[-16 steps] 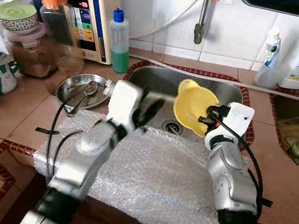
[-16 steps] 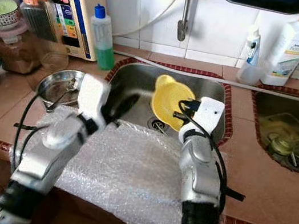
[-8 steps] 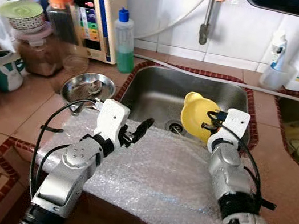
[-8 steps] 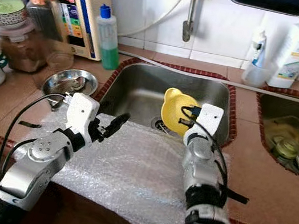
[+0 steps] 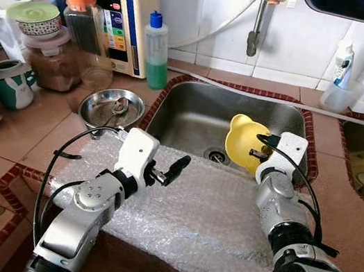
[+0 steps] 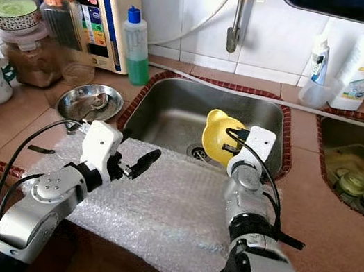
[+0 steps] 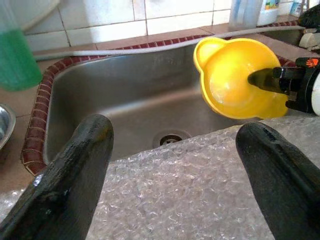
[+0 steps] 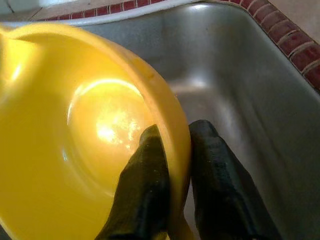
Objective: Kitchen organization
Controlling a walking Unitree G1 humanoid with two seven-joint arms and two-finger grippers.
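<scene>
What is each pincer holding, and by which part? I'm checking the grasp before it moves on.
The right pincer pinches the yellow bowl by its rim, one finger inside, one outside, over the sink. The left pincer is open, holding nothing.

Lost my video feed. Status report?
Right gripper shut on yellow bowl rim, over sink. Left gripper open, empty, above bubble wrap. Nothing in the way.
</scene>
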